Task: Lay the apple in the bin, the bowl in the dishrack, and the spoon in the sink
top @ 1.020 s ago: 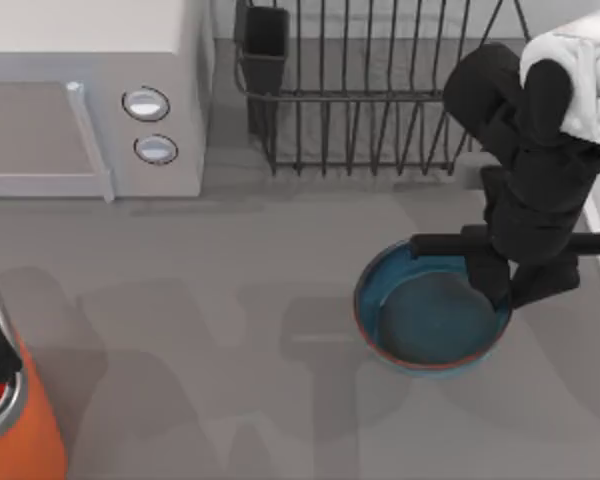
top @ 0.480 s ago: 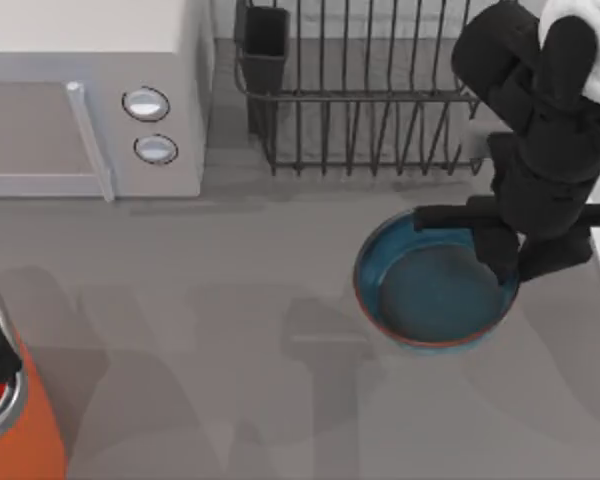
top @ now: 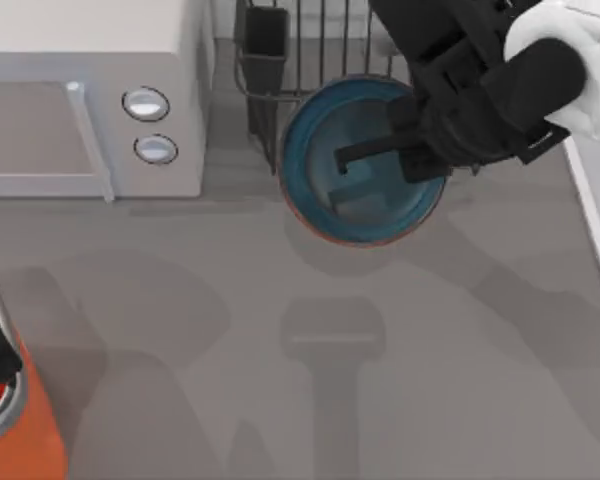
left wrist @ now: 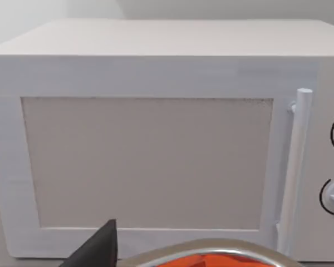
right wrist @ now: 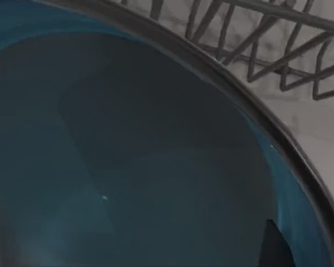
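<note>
My right gripper [top: 420,160] pinches the blue bowl [top: 360,160] by its rim — bowl hangs over the dishrack [top: 320,40] front edge — rack lies beyond

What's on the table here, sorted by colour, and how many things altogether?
White: 1, the microwave
Blue: 1, the bowl, held up by the right pincer
Black: 1, the dishrack
Orange: 1, the bin
Total: 4
</note>
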Controlling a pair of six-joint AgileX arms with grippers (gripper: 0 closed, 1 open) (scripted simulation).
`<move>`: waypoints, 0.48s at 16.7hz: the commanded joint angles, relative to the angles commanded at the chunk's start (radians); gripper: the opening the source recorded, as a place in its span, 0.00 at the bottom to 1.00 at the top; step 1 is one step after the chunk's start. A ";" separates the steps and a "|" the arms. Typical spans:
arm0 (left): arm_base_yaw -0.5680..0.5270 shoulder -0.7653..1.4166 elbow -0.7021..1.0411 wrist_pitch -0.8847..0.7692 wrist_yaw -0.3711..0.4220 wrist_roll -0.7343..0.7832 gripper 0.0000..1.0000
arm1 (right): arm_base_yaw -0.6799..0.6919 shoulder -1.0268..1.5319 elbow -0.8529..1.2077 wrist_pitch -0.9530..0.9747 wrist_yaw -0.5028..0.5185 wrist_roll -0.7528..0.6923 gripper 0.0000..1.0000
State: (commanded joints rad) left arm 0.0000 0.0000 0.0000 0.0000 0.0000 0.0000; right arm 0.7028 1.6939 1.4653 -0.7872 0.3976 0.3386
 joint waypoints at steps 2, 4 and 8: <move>0.000 0.000 0.000 0.000 0.000 0.000 1.00 | 0.072 -0.042 -0.006 0.170 0.141 -0.064 0.00; 0.000 0.000 0.000 0.000 0.000 0.000 1.00 | 0.143 -0.089 -0.014 0.346 0.285 -0.130 0.00; 0.000 0.000 0.000 0.000 0.000 0.000 1.00 | 0.267 -0.187 -0.026 0.632 0.536 -0.246 0.00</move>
State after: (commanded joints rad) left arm 0.0000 0.0000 0.0000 0.0000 0.0000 0.0000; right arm 0.9694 1.5066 1.4394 -0.1549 0.9332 0.0928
